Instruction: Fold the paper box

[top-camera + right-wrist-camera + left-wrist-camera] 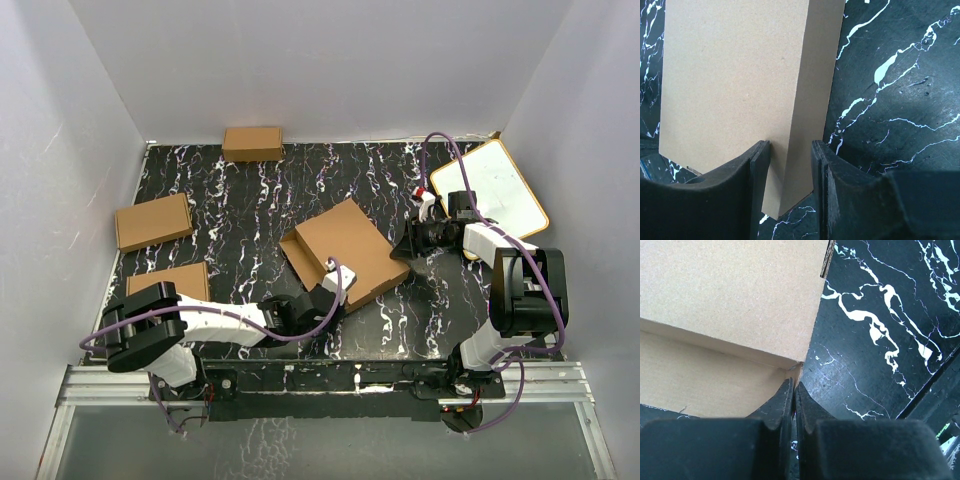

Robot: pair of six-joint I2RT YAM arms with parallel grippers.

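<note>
paper box (350,250): brown cardboard, mid-table on the black marbled table (250,200), sitting askew, between the two grippers.
left gripper (325,288): at the box's near-left corner, coming in from the arm's side.
left jaws: closed. In the left wrist view the left gripper (794,385) has its fingers (782,407) pressed flat together with no gap.
box vs left jaws: the paper box (730,300) lies above and left of the tips. Its corner ends right at the fingertips and a lower panel runs off to the left. I can't tell whether any cardboard is pinched — none shows between the fingers.
right gripper (405,247): at the box's right-hand edge, on the whiteboard side.
right jaws: part-way apart and clamped on the box. In the right wrist view the right gripper (790,145) has one finger on each side of the cardboard.
box vs right jaws: the paper box (735,90) edge fills the gap between the fingers (759,170), the pale top face against one and the darker side wall against the other. The rest of the box stretches away from the gripper.
small boxes: three ready-made ones — far edge (252,143), left side (153,221), near-left (170,282), all well apart from the paper box.
white board (495,190): tan rim, far-right corner, beyond the right gripper.
</note>
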